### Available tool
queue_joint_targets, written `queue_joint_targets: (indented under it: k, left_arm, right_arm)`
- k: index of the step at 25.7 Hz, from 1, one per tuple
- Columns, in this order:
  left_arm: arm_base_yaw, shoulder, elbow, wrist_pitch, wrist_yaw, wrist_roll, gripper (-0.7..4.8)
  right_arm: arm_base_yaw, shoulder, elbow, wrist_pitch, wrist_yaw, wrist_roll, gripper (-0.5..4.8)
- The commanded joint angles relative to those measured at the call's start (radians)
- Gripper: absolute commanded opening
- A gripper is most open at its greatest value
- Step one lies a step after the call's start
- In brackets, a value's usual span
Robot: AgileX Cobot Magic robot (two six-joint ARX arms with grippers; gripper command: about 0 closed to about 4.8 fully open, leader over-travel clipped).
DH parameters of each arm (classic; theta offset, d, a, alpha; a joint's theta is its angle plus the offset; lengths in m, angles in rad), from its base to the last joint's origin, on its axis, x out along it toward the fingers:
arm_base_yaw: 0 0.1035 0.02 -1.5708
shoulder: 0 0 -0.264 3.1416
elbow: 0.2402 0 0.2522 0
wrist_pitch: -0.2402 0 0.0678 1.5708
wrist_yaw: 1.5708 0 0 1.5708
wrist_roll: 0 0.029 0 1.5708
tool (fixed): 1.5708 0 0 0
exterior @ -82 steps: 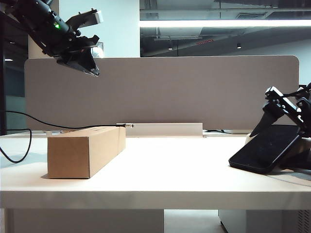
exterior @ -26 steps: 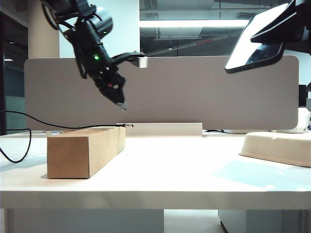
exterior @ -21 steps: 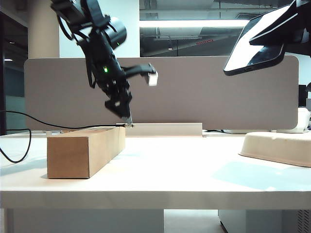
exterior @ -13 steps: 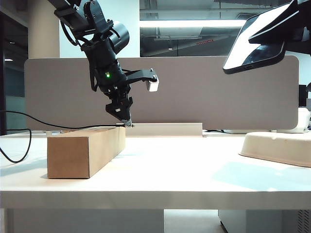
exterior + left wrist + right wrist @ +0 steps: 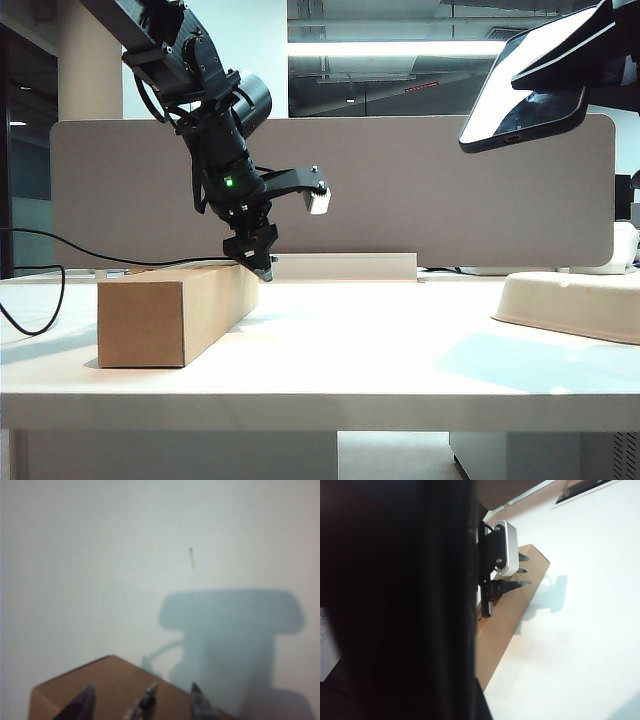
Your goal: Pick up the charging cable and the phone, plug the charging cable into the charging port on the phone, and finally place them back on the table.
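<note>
No readable text, labels or brands; cardboard box (image 5: 176,308) faces look blank, though dim.

An open-plan office. A grey fabric divider panel (image 5: 400,190) stands along the back edge of a wide white counter (image 5: 350,360), the kind that separates facing desks. Above it, an exposed dark ceiling (image 5: 440,90) with ducts carries a long strip light (image 5: 400,48). A pale column (image 5: 85,70) and glazed partitions show behind the panel.

Left end effector (image 5: 262,268) low, fingers spread; right end effector (image 5: 560,75) high, clamped.
</note>
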Motion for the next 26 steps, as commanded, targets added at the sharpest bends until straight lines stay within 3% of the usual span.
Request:
queue_joint_targets:
  k: [1,4,7,26]
  left_arm:
    - [0.0,-0.005,0.007,-0.003,-0.019,-0.003,1.76]
    - [0.0,-0.005,0.007,-0.007,-0.027,-0.003,1.73]
    - [-0.001,-0.005,0.007,-0.021,-0.027,-0.004,1.12]
    - [-0.018,-0.013,0.019,-0.097,-0.026,-0.004,1.24]
  right_arm:
    - [0.001,-0.007,0.006,0.033,-0.004,-0.007,-0.05]
    - [0.001,-0.007,0.006,0.029,0.0,-0.025,-0.06]
    - [0.001,-0.007,0.006,0.008,0.003,-0.026,-0.05]
    - [0.001,-0.006,0.006,-0.045,0.008,-0.052,-0.05]
